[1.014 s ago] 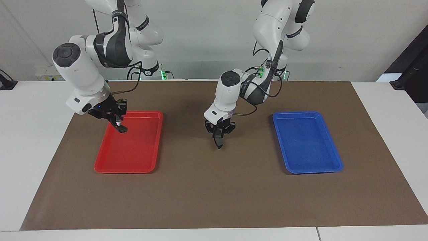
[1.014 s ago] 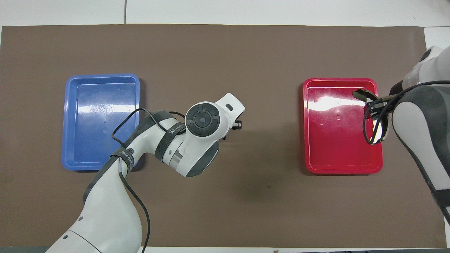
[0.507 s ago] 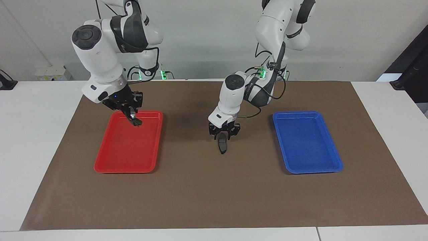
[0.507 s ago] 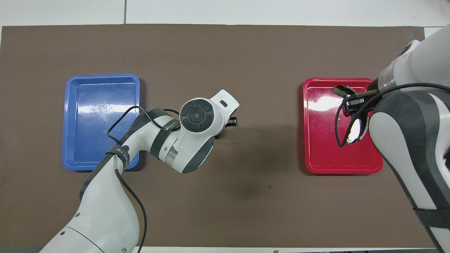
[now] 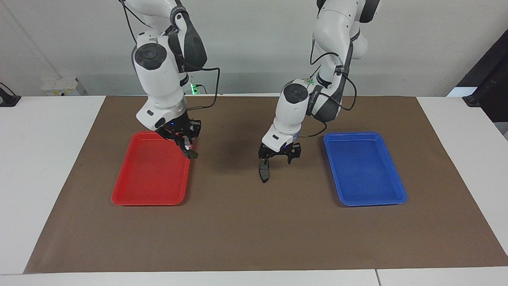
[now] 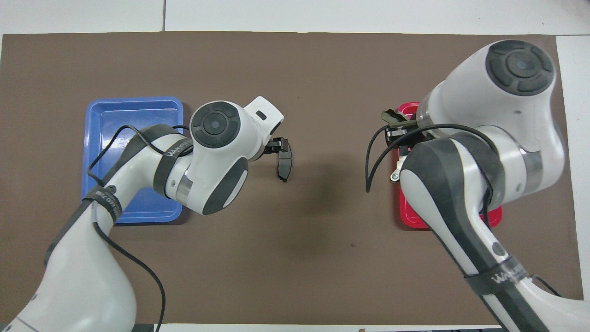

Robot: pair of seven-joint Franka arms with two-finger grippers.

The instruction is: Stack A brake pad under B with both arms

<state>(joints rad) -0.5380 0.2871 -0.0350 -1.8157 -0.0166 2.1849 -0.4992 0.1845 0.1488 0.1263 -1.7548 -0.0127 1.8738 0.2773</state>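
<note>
The left gripper [image 5: 279, 157] hangs just above the brown mat [image 5: 254, 230] between the two trays, its fingers spread apart and empty. Pad A [image 5: 264, 172] lies flat on the mat right beside them, with nothing gripping it. The right gripper [image 5: 188, 151] is up in the air over the edge of the red tray [image 5: 139, 190] that faces the blue tray [image 5: 381, 198], its fingers clamped on B [image 5: 192, 154].

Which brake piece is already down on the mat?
The dark pad under the open left gripper, mid-mat between the trays. The other piece hangs in the shut right gripper.
</note>
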